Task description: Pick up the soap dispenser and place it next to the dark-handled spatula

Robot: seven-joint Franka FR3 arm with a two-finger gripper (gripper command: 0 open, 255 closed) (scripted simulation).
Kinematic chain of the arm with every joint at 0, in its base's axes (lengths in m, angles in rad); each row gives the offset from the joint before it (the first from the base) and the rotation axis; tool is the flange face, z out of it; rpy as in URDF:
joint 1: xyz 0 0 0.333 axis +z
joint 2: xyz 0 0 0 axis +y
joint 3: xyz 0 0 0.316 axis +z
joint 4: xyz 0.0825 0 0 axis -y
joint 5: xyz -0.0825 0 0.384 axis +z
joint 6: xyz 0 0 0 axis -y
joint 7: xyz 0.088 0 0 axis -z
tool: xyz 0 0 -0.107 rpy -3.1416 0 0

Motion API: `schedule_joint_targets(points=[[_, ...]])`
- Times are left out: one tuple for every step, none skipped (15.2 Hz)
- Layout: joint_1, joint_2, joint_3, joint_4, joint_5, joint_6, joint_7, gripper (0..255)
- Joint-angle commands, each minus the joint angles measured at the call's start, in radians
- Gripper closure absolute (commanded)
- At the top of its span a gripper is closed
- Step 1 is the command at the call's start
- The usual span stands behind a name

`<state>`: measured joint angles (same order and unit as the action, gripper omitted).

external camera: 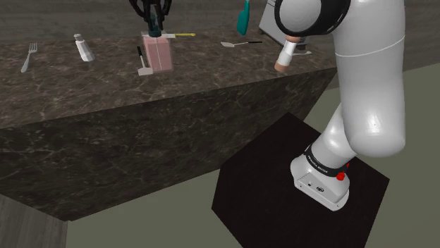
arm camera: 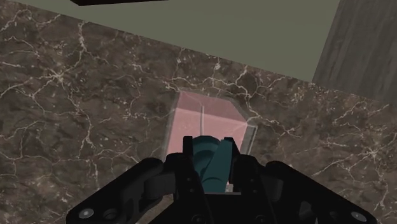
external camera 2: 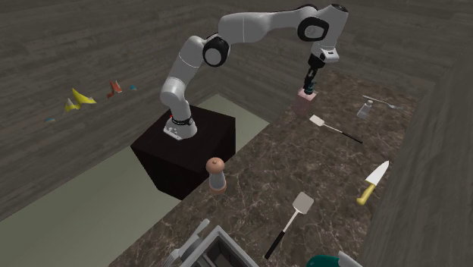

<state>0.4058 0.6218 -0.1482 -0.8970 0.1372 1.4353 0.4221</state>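
Gripper (arm camera: 211, 160) is closed on the teal pump head of the soap dispenser (arm camera: 203, 121). In wrist view the black fingers (arm camera: 188, 153) press the head from both sides, w/ little gap left between them. Dispenser body is a pink see-through block, upright under the hand. It's on the dark marbled counter (arm camera: 70, 95), near the counter's edge. Base looks to be on the surface, but can't tell for sure if it's touching or just off it.

Shoulder view: gripper (external camera: 153, 21) comes straight down from the top edge onto the dispenser (external camera: 158, 53). White-blade spatula (external camera: 143, 62) w/ black handle lies just beside the dispenser, on the view's left of it. Yellow-handled knife (external camera: 180, 34) is well behind it. Shaker (external camera: 84, 48) and fork (external camera: 28, 56) sit well apart toward the view's left. Grey-blade spatula (external camera: 240, 44), also dark handle, is off to the view's right, near a pepper grinder (external camera: 285, 55).

2nd ext view: arm arches over from the black stand (external camera 2: 189, 152), gripper (external camera 2: 308, 82) pointing down on the dispenser (external camera 2: 306, 95) at the counter (external camera 2: 250, 182) edge. White-blade spatula (external camera 2: 333, 127) is near it; shaker (external camera 2: 364, 111) and fork (external camera 2: 379, 101) are beyond. Knife (external camera 2: 373, 183) and grey-blade spatula (external camera 2: 292, 220) are well apart from the dispenser. Grinder (external camera 2: 217, 174) stands upright near the counter's front edge.
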Motion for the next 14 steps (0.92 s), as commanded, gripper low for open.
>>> schedule_joint_targets(points=[[0.006, -0.019, -0.001, -0.059, -0.002, 0.041, -0.002, 255], [0.008, -0.026, -0.002, -0.085, -0.003, 0.060, -0.003, 255], [0.010, -0.032, -0.002, -0.109, -0.004, 0.077, -0.004, 255], [0.012, -0.038, -0.002, -0.132, -0.004, 0.094, -0.006, 255], [0.013, -0.042, -0.002, -0.153, -0.005, 0.111, -0.007, 255], [0.015, -0.047, -0.002, -0.174, -0.005, 0.127, -0.008, 255], [0.016, -0.050, -0.003, -0.193, -0.005, 0.143, -0.009, 255], [0.017, -0.053, -0.003, -0.212, -0.006, 0.158, -0.010, 255], [0.019, -0.056, -0.003, -0.230, -0.006, 0.173, -0.011, 255], [0.021, -0.060, -0.003, -0.258, -0.006, 0.199, -0.013, 255], [0.021, -0.060, -0.003, -0.259, -0.006, 0.199, -0.013, 255], [0.021, -0.060, -0.003, -0.259, -0.006, 0.199, -0.013, 255], [0.021, -0.060, -0.003, -0.259, -0.006, 0.199, -0.013, 255], [0.021, -0.060, -0.003, -0.258, -0.006, 0.199, -0.013, 255]])
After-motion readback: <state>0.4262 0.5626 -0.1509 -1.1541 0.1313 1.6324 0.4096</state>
